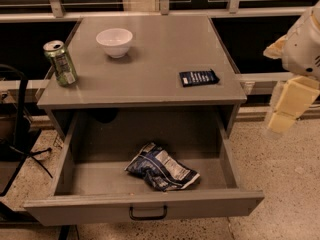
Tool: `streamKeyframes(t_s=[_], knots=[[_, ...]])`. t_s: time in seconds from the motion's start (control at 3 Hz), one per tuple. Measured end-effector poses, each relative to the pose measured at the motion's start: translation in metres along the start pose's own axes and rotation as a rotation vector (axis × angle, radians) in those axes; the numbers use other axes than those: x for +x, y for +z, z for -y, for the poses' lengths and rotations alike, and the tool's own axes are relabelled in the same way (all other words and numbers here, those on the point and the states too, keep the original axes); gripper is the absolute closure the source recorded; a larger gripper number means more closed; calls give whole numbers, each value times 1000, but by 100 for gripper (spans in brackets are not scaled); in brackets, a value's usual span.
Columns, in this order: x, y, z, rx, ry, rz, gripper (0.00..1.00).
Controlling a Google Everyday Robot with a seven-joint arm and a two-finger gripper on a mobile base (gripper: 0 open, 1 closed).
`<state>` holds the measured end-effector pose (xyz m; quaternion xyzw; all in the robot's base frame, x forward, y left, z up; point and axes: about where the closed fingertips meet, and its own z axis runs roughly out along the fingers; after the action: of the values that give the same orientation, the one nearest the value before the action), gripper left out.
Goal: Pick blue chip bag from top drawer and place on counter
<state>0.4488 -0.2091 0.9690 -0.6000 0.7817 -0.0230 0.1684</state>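
Note:
The blue chip bag (161,167), crumpled dark blue and white foil, lies in the open top drawer (145,206), right of centre near its front panel. The drawer's black handle (148,214) faces me. The counter (145,59) is the grey cabinet top above it. My gripper (286,111), cream-coloured, hangs at the right edge of the camera view. It is beside the cabinet's right side, over the floor, well above counter height and well apart from the bag. It holds nothing that I can see.
On the counter stand a white bowl (114,41) at the back left and a green can (60,63) at the left edge. A small flat dark-blue packet (198,77) lies at the right. A black stand (20,134) is left of the cabinet. Speckled floor (280,194) is on the right.

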Motion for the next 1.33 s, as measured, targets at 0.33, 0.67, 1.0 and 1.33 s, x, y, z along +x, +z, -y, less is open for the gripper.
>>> streamKeyframes(t_s=[0.33, 0.67, 1.0, 1.33], knots=[[-14, 26, 6, -25, 3, 57, 0], [-30, 63, 10, -73, 26, 126, 0], [-36, 83, 6, -110, 47, 153, 0], [-39, 104, -8, -176, 69, 178, 0]])
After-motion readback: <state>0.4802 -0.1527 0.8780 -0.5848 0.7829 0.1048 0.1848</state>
